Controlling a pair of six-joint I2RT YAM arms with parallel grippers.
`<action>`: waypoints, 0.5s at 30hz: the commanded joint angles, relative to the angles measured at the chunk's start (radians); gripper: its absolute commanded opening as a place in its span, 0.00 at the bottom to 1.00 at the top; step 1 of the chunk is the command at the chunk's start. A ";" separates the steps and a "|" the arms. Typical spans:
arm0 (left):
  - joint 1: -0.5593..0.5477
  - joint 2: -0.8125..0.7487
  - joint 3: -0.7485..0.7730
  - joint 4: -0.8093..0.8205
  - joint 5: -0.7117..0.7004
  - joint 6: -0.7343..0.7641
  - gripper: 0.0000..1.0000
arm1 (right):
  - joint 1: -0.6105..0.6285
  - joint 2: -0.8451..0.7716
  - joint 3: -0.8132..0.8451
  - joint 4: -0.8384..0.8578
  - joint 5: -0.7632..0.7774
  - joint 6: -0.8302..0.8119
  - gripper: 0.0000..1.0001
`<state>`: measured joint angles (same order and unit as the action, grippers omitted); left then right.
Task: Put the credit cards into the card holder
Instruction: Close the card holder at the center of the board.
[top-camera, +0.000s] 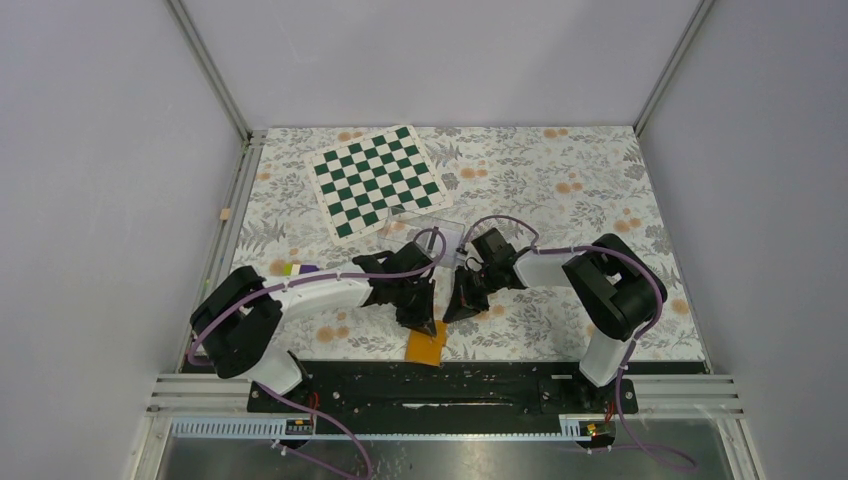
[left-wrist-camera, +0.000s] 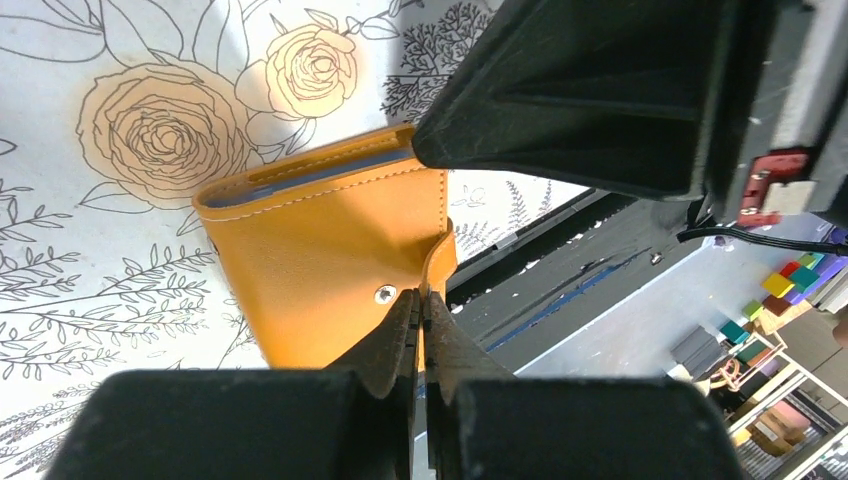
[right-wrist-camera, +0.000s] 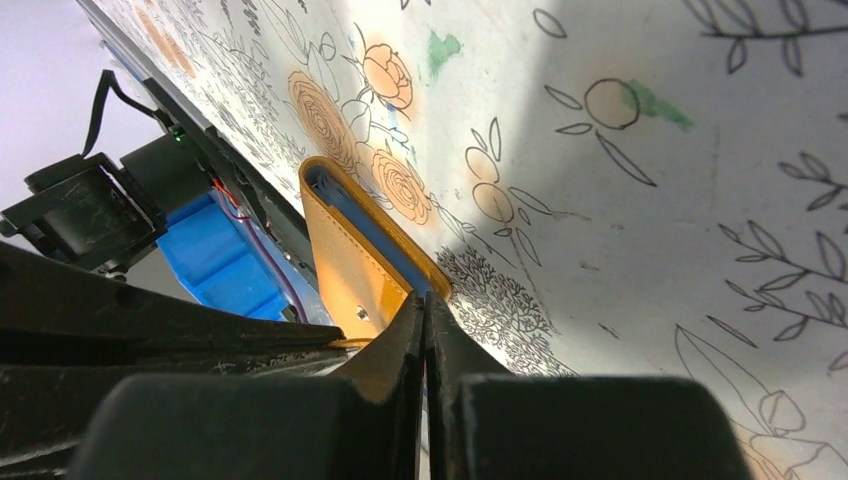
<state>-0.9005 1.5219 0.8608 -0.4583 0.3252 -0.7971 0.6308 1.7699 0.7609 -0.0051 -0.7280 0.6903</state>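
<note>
While the card holder (left-wrist-camera: 320, 250) lies at the near edge of the table (top-camera: 560, 200) between both claws, the left claw (left-wrist-camera: 421, 303) clamps its clasp strap (left-wrist-camera: 436, 268), probably to steady it for opening; the right claw (right-wrist-camera: 425, 305) is pressed together at its corner, pinching what I cannot tell, and no cards show

Inventory of legible text, labels, brands, numbers and signs: none can be read.
- card holder (left-wrist-camera: 320, 260): plain orange face with a stitched edge and one metal snap (no lettering can be made out).
- chessboard (top-camera: 375, 180): green and white squares; any edge marking is too small to tell.
- table cover (top-camera: 560, 190): flower print, no words.
</note>
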 joint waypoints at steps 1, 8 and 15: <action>0.005 -0.033 -0.035 0.044 0.036 -0.017 0.00 | 0.013 -0.024 0.031 -0.038 0.019 -0.037 0.03; 0.006 -0.052 -0.057 0.056 0.034 -0.027 0.00 | 0.013 -0.120 0.016 -0.068 0.061 -0.049 0.33; 0.006 -0.057 -0.059 0.058 0.024 -0.024 0.00 | 0.016 -0.261 -0.031 -0.100 0.080 -0.062 0.39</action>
<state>-0.8997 1.5040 0.8062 -0.4309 0.3443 -0.8143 0.6353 1.5799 0.7513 -0.0776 -0.6640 0.6498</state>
